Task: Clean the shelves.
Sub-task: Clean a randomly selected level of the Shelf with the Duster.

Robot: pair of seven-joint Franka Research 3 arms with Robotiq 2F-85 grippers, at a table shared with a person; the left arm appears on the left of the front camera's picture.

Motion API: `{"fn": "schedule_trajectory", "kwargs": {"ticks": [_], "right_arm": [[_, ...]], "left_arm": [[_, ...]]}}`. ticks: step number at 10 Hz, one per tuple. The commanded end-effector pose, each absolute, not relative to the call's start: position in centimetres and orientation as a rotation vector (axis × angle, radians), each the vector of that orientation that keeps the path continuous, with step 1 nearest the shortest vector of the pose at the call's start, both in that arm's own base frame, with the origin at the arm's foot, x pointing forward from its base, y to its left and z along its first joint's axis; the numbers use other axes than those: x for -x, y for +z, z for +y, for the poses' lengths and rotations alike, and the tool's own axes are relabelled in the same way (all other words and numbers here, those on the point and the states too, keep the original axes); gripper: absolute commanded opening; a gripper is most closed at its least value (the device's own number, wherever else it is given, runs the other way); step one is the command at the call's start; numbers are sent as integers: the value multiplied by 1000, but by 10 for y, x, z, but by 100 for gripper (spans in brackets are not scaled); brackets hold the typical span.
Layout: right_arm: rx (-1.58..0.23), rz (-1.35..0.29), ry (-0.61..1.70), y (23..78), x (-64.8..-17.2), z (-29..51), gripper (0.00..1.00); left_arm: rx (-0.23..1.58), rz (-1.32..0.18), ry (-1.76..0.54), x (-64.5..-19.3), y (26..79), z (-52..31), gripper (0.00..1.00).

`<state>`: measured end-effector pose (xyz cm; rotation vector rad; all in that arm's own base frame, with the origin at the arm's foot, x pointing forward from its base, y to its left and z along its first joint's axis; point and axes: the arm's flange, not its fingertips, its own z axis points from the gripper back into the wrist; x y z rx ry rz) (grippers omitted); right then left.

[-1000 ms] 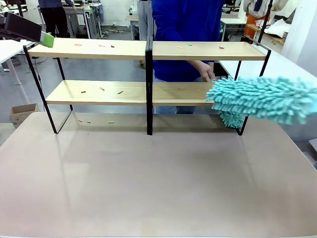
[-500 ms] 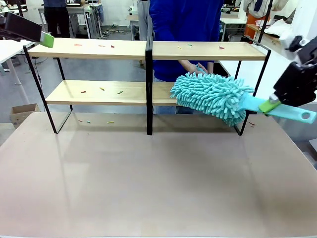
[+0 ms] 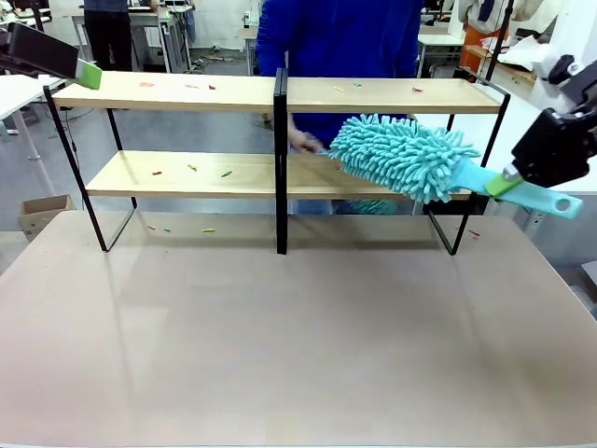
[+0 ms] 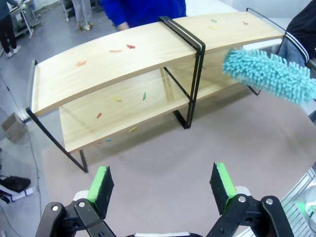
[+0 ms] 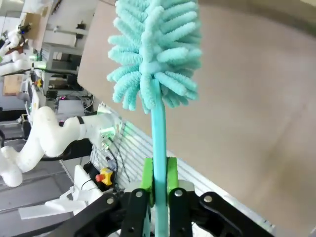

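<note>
While right gripper (image 3: 505, 183) clamps shaggy duster (image 3: 401, 157), long wooden shelves (image 3: 187, 92)

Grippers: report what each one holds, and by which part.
The right gripper is shut on the teal duster, fingers clamped on its flat handle, short of the handle's end. The left gripper is open and holds nothing.

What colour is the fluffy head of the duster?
Turquoise; the duster head shows best in the front view.
</note>
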<state>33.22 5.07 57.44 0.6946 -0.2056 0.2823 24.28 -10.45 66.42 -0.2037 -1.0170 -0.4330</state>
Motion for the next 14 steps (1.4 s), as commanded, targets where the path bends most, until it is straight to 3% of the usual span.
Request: {"fn": "schedule_trajectory", "kwargs": {"ticks": [1,8,11,14], "right_arm": [[-704,-229,318,555,-366,67,12],[-746,-187,231,488,-430,111,12],[-772,-293,134,477,-440,112,12],[-543,-261,-134,484,-413,97,12]], "left_arm": [[206,-1019,-432,-242,665,-104,100],[206,-1019,-432,-242,665,-104,100],[206,-1019,-432,-242,665,-104,100],[206,-1019,-432,-242,665,-104,100]]}}
